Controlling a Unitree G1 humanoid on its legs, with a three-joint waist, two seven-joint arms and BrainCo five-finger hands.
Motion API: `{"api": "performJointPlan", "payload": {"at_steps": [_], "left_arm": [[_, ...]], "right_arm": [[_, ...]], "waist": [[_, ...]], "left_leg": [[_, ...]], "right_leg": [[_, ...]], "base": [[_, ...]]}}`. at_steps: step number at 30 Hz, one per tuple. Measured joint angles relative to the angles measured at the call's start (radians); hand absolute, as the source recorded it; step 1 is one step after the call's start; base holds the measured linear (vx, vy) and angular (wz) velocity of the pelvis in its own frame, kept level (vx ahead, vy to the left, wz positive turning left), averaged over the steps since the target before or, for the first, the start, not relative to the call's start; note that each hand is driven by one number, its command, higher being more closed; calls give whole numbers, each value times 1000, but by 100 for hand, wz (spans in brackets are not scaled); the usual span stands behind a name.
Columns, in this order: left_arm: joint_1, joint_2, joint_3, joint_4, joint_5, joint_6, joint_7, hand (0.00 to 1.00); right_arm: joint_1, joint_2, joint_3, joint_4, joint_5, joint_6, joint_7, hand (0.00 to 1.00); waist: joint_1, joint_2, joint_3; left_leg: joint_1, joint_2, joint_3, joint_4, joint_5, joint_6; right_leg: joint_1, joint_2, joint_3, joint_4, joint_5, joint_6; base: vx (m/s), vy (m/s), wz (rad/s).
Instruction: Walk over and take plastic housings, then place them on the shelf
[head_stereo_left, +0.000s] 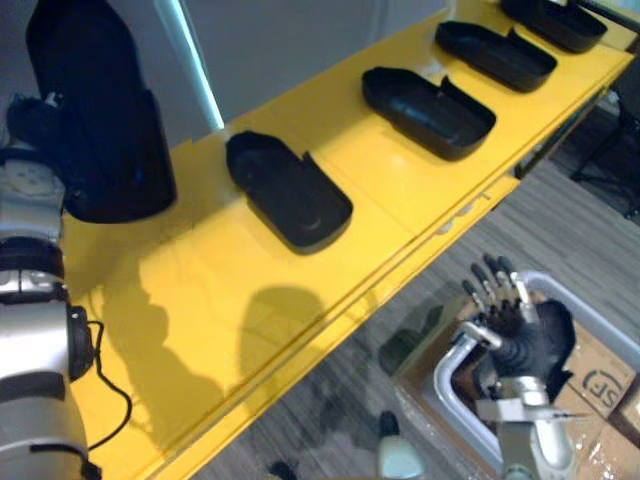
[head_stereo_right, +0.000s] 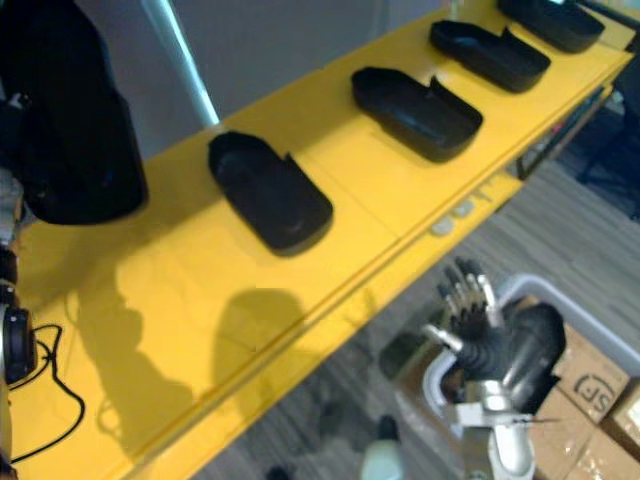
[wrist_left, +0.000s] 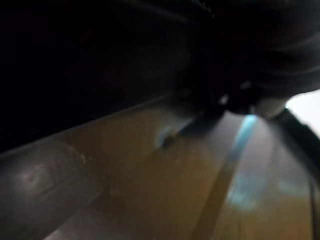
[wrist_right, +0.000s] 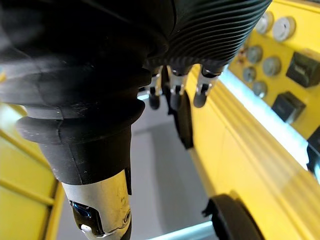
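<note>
Left hand (head_stereo_left: 30, 120) largely hidden behind upright housing (head_stereo_left: 95, 110) at yellow shelf (head_stereo_left: 250, 300) left end; far housing (head_stereo_left: 555, 20) at shelf's other end cut by edge.

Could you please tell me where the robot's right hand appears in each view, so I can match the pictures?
Left eye view: right hand lower right, off the front edge of the yellow shelf.
Right eye view: right hand lower right, same spot.
Right wrist view: right hand across the top, fingers straight.
Left wrist view: looks along the yellow shelf.
Shared landmark: the yellow shelf.

Pale bin (head_stereo_left: 592, 312) on grey plank floor (head_stereo_left: 560, 215); cardboard boxes (head_stereo_left: 603, 378) inside it.
</note>
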Motion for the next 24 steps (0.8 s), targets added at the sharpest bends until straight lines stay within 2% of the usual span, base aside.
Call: {"api": "performJointPlan", "payload": {"at_steps": [1, 2, 3, 4, 5, 6, 7, 8, 9, 11, 14, 16, 17, 18, 19, 20, 22, 24], "left_arm": [[33, 1, 22, -90, 0, 3, 16, 100], [92, -1, 46, -227, -9, 2, 45, 100], [117, -5, 56, -288, -10, 2, 63, 100], [156, -23, 90, -410, -13, 3, 90, 100], [209, -46, 146, -544, -26, 1, 126, 100], [233, -56, 173, -608, -34, 0, 146, 100], [269, -91, 225, -720, -51, 0, 179, 100], [309, -147, 284, -820, -56, -1, 212, 100], [332, -198, 312, -879, -57, -2, 229, 100], [354, -258, 337, -953, -57, -2, 240, 100], [375, -334, 333, -1092, -56, -3, 269, 100], [390, -368, 333, -1152, -56, -3, 285, 100], [395, -385, 334, -1172, -56, -3, 301, 100], [399, -400, 341, -1223, -60, -6, 335, 100], [400, -400, 344, -1244, -60, -7, 343, 100], [420, -399, 360, -1296, -61, -11, 354, 100], [444, -384, 359, -1331, -59, -24, 353, 100], [465, -398, 361, -1365, -60, -31, 350, 100]], "right_arm": [[-20, -4, -6, 9, -3, 4, 1, 0], [-52, 9, -8, 10, -17, 5, -1, 0], [-69, 10, -16, 10, -27, 4, -5, 0], [-129, 11, -40, 12, -41, 3, -8, 0], [-178, 15, -62, 12, -46, 1, -31, 0], [-211, 17, -74, 10, -53, -3, -49, 0], [-259, 13, -112, 5, -70, -11, -79, 0], [-318, -20, -158, 2, -80, -17, -106, 0], [-353, -49, -192, 3, -87, -18, -130, 0], [-406, -78, -221, 10, -120, -17, -173, 0], [-437, -80, -249, -10, -161, -18, -246, 0], [-435, -75, -258, -58, -191, -22, -286, 0], [-428, -71, -259, -87, -198, -30, -297, 0], [-435, -58, -259, -120, -199, -57, -308, 0], [-440, -52, -259, -130, -199, -63, -311, 0], [-469, -55, -257, -132, -202, -67, -313, 0], [-472, -55, -259, -132, -211, -66, -327, 0], [-465, -54, -260, -132, -215, -67, -333, 0]], "waist": [[6, 7, 11], [12, 0, 21], [22, 3, 39], [31, 5, 90], [40, -15, 110], [41, -31, 119], [44, -63, 141], [49, -41, 183], [59, -9, 213], [66, 6, 265], [67, -2, 281], [90, -11, 285], [100, -18, 284], [119, -25, 281], [123, -34, 279], [138, -27, 278], [152, -16, 276], [145, -10, 273]], "left_leg": [[11, 5, 4, -51, 29, 9], [9, -3, -5, -60, 30, 11], [10, 4, -12, -54, 30, 12], [3, 17, -38, -25, 28, 15], [-39, 20, -55, 25, 20, 25], [-68, 18, -59, 64, 8, 34], [-135, 18, -81, 173, -42, 22], [-198, 53, -117, 308, -119, -7], [-244, 84, -140, 388, -145, -20], [-294, 109, -163, 489, -153, -33], [-374, 153, -165, 608, -182, -40], [-393, 167, -163, 659, -187, -44], [-391, 165, -164, 674, -192, -34], [-407, 170, -164, 707, -201, -26], [-414, 171, -162, 721, -206, -34], [-428, 199, -166, 738, -222, -55], [-430, 220, -163, 739, -224, -58], [-425, 229, -161, 739, -227, -63]], "right_leg": [[-5, 5, -19, 39, -40, 45], [-43, -6, -21, 121, -63, 59], [-82, -4, -17, 201, -68, 58], [-161, 0, -14, 323, -154, 45], [-234, 5, -16, 337, -199, 18], [-273, 1, -16, 334, -198, 14], [-334, 0, -20, 316, -146, -2], [-368, 5, -51, 405, -170, -20], [-395, 9, -69, 465, -181, -36], [-428, 3, -74, 554, -197, -51], [-489, 0, -99, 672, -212, -74], [-517, -11, -99, 746, -213, -75], [-558, -30, -97, 825, -202, -71], [-593, -37, -98, 768, -229, -61], [-589, -37, -102, 722, -221, -69], [-592, -22, -122, 723, -244, -81], [-593, -6, -129, 723, -252, -95], [-586, -1, -132, 727, -252, -95]], "base": [[82, 37, 39], [88, 43, 23], [37, -12, 26], [-6, -78, 25], [-17, -115, 38], [4, -172, 51], [19, -209, 52], [34, -197, 48], [31, -148, 29], [16, -88, 18], [4, -44, 23], [34, -17, 14], [1, -54, 14], [12, -119, 22], [21, -155, 8], [44, -142, -12], [45, -83, -17], [18, -25, -2]]}}
